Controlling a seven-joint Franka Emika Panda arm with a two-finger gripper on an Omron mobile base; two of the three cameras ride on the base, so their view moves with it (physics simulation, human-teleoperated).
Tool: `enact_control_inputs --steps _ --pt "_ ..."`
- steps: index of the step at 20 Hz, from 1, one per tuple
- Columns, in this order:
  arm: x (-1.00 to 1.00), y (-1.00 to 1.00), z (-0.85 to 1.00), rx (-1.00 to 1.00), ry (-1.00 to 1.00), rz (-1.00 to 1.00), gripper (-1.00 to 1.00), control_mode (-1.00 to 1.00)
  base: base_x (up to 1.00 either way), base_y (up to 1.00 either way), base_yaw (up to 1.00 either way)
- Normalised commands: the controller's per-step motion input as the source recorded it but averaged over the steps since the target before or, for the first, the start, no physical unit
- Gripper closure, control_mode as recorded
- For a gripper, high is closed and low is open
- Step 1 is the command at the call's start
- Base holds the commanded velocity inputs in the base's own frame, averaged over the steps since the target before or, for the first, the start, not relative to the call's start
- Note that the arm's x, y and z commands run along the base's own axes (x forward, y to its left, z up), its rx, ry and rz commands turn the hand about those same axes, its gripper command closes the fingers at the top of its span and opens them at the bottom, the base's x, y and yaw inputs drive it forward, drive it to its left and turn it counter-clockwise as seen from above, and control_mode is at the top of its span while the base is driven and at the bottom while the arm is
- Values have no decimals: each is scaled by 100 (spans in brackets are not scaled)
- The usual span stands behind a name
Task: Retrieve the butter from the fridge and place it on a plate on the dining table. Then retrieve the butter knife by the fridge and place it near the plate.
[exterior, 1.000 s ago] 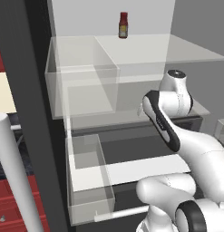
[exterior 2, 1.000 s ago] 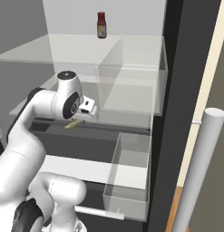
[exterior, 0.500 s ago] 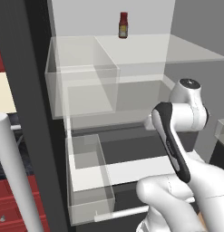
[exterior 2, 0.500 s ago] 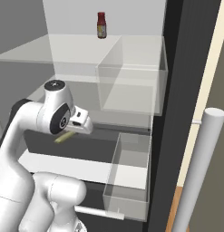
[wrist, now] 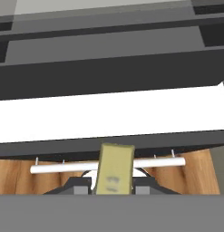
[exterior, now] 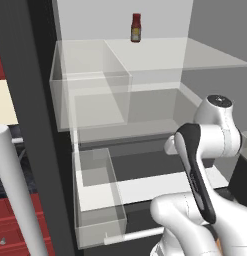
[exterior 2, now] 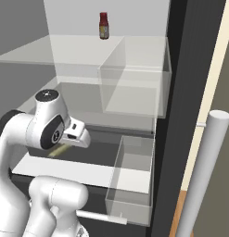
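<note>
The butter point(wrist: 114, 168), a short yellow stick, lies slanted, close to level, between my gripper's point(wrist: 113, 186) dark fingers point(wrist: 81, 186), which are shut on it. From the right base view the butter point(exterior 2: 58, 149) pokes out below the white hand, just in front of the open fridge point(exterior 2: 181, 92) at the level of its lower shelf. In the left base view my own forearm hides the hand in front of the fridge point(exterior: 35, 100). The plate, the dining table and the butter knife are out of view.
A red sauce bottle point(exterior: 136, 27) stands on the top glass shelf. Clear door bins point(exterior 2: 134, 171) and a white bar handle point(exterior 2: 199, 176) flank the opening. Below the hand are a drawer's white bar point(wrist: 54, 168) and a wooden floor point(wrist: 18, 183). Red drawers point(exterior: 10, 220) sit at left.
The arm has drawn back out of the fridge and lowered, carrying the butter with it. The grip has stayed shut on the stick.
</note>
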Motion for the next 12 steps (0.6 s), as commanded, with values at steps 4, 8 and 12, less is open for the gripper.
enact_control_inputs --steps 4,8,12 --pt "-30 0 0 0 5 0 100 -100 0 0 0" --pt "-27 3 0 0 6 0 100 -100 0 0 0" --pt "-1 6 0 0 3 0 100 -100 0 0 0"
